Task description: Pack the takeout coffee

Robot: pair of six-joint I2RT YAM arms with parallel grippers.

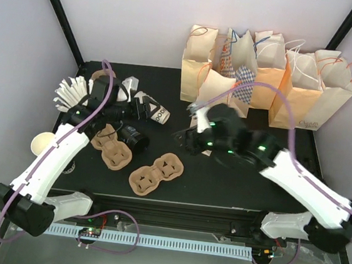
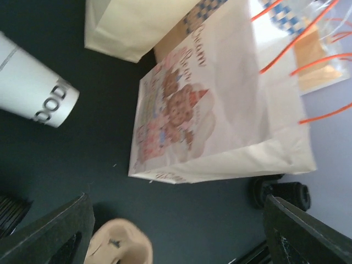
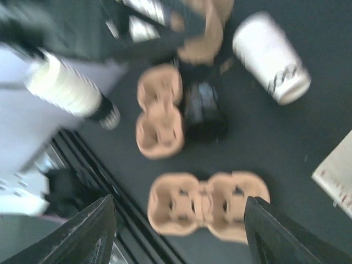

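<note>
Coffee cup lies tipped on the worktop. It looks light, thin-walled and crushable, so grip gently round the middle. Left claw wide, empty; right claw likewise.

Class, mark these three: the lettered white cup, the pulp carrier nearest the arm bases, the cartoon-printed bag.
lettered white cup point(image 3: 268, 53), right wrist view, on its side wall.
pulp carrier point(image 1: 157, 174), top external view, on its middle bridge.
cartoon-printed bag point(image 2: 184, 113), left wrist view, on the printed face.
</note>
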